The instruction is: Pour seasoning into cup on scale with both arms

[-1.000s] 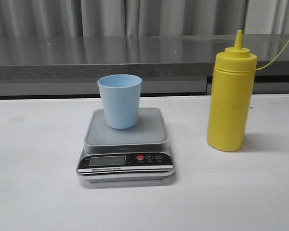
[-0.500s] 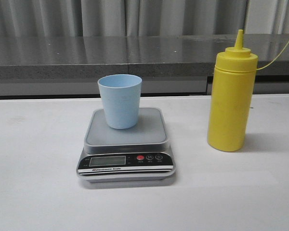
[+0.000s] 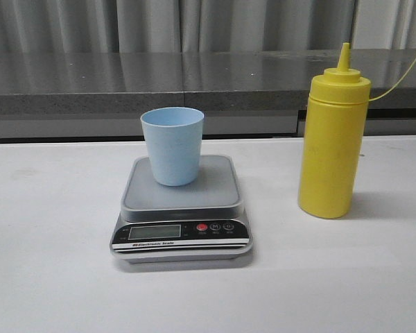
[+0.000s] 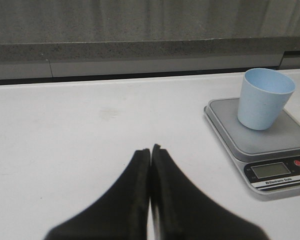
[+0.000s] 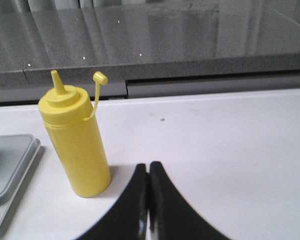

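Both end effectors closed, empty; seasoning (image 3: 331,149) stands upright, nozzle up

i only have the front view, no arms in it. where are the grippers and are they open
Observer: The left gripper is shut and empty, low over bare table, apart from the scale.
Operator: and the right one
Observer: The right gripper is shut too, holding nothing, near the yellow bottle but not touching it.
Operator: is the bottle's nozzle capped
Observer: No. The small tip cap hangs off to the side on its strap, so the nozzle is uncovered.
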